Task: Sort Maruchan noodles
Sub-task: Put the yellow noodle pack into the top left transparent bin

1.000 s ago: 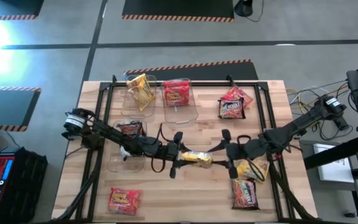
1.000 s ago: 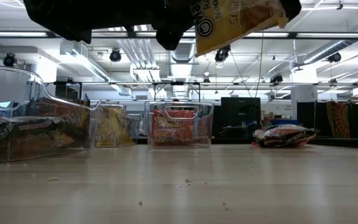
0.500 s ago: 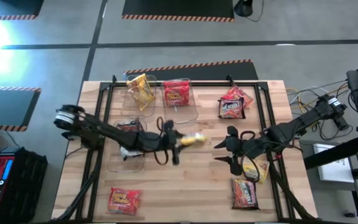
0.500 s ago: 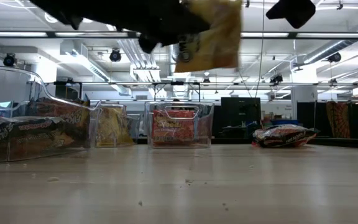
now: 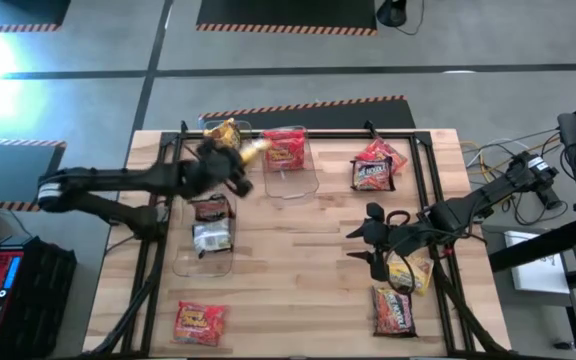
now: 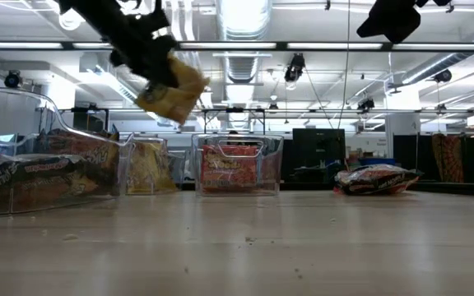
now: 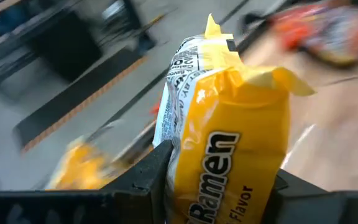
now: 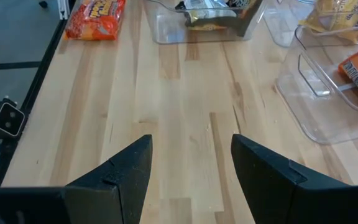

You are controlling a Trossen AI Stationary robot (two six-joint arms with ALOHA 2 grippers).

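My left gripper [image 5: 238, 160] is shut on a yellow noodle packet [image 5: 256, 148] and holds it above the far-left clear bins. One bin [image 5: 206, 165] holds a yellow packet [image 5: 223, 135]. The bin beside it [image 5: 303, 185] holds a red one [image 5: 286, 150]. A nearer bin [image 5: 193, 262] holds dark packets [image 5: 211, 215]. My right gripper [image 5: 373, 242] hovers open right of the table's middle, empty. Loose packets lie flat on the table: red [image 5: 200, 322], dark and red [image 5: 376, 165], yellow [image 5: 408, 272] and dark red [image 5: 393, 310]. My left gripper pinches the yellow packet between its two fingers [image 7: 160, 171] across the packet's two flat faces, at the end nearest the wrist [image 7: 216, 193]. The fingers come from the table's left, slanting down. The packet [image 6: 171, 90] sticks out past them, tilted and lifted clear of bins and table.
Black rails [image 5: 268, 132] frame the wooden table [image 5: 298, 300]. Bare wood lies between the bins and my right gripper. The yellow loose packet lies partly under my right arm.
My left gripper has swung from the table's middle toward the far-left bins, tipping from pointing down to nearer level. It has carried the yellow packet away from my right gripper, which has stayed about where it was.
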